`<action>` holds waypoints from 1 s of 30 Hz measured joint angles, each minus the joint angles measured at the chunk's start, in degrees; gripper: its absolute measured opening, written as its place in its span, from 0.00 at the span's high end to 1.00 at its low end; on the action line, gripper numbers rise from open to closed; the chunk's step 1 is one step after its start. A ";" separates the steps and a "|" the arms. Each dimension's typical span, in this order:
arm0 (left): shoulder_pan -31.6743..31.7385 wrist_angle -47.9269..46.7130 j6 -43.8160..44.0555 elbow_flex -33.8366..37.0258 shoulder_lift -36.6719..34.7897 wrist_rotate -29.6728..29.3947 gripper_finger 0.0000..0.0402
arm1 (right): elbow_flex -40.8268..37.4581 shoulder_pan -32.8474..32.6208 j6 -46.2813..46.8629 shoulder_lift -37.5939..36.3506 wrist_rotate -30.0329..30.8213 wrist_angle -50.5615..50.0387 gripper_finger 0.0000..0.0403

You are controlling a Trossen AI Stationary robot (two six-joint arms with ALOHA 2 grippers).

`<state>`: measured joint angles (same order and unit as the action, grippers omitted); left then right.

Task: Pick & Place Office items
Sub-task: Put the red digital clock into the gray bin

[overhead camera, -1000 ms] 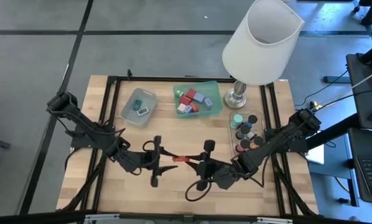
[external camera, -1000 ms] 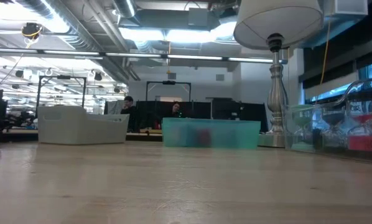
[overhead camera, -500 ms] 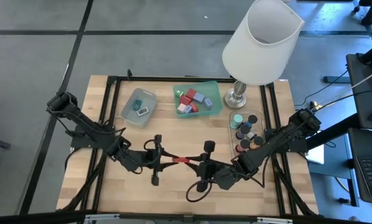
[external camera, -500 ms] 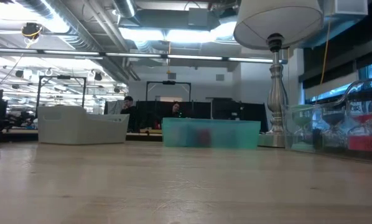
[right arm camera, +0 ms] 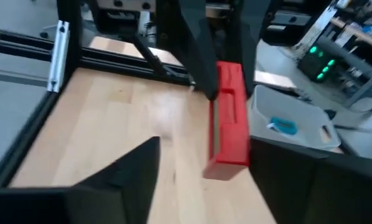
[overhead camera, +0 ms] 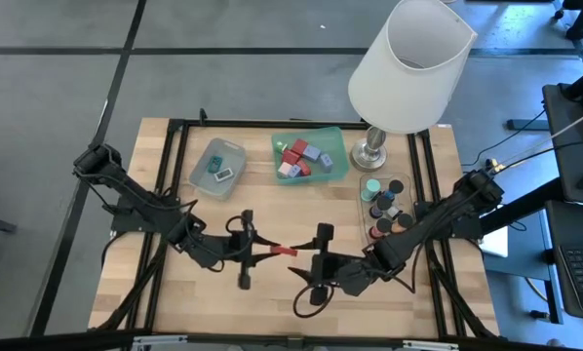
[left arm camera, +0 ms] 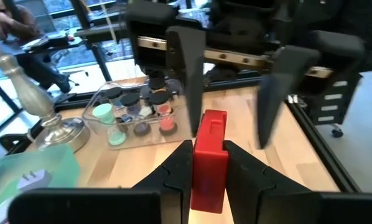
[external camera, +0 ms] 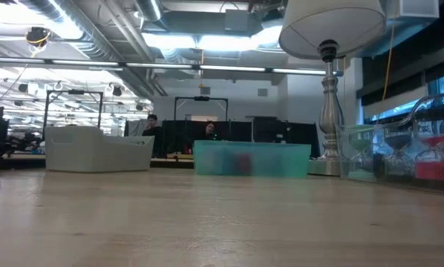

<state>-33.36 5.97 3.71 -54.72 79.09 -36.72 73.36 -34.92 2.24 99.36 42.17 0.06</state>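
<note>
A red bar (overhead camera: 283, 251) hangs above the middle of the wooden table (overhead camera: 174, 283), and my left gripper (overhead camera: 270, 251) is shut on it. In the left wrist view the bar (left arm camera: 209, 149) sticks out past my own fingers. My right gripper (overhead camera: 301, 261) is open. Its fingers (left arm camera: 189, 81) stand on either side of the bar's far end, and whether one still touches it does not show. In the right wrist view the bar (right arm camera: 229, 118) lies between my spread fingers (right arm camera: 133, 171). The low view shows neither arm. My left gripper pinches the red bar at its end nearer the left arm (left arm camera: 208, 174) between its two fingers. The fingers come almost level from the table's left and lie along the bar. The bar is lifted clear of the table and points toward my right gripper.
At the back stand a grey tray (overhead camera: 218, 166) with teal pieces, a green tray (overhead camera: 316, 141) with red and pink blocks, and the white-shaded lamp (overhead camera: 408, 68). A clear tray (overhead camera: 407, 190) of black cylinders is at the right. Bare wood lies near the front edge.
My left gripper has shut on the red bar's left end. After that my right gripper has opened and let go of the bar's other end. Both arms have stayed in place, and the bar has stayed lifted above the table.
</note>
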 joint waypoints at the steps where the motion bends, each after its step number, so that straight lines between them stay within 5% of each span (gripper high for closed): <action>1: 0.18 0.01 0.34 0.00 0.00 -0.37 0.84 | 0.00 0.00 0.89 -0.26 -0.33 -0.45 0.42; 9: 4.41 -0.88 0.22 -0.02 0.00 -0.90 0.84 | 0.00 0.22 13.38 -6.61 -7.43 -9.94 0.22; 13: 9.71 -4.86 1.22 0.00 0.00 -8.53 0.82 | 0.04 -0.21 19.65 -9.86 -8.23 -16.62 0.19; 19: 21.23 -20.74 11.67 0.00 -0.42 -11.28 0.82 | 0.04 0.04 24.64 -11.11 -8.70 -21.78 0.19; 30: 41.96 -50.46 24.03 0.00 -0.44 -4.13 0.83 | 0.02 -0.11 26.12 -11.09 -8.61 -26.02 0.19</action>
<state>8.60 -44.49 27.74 -54.72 78.65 -40.85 73.38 -35.03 28.36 88.27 33.56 -25.96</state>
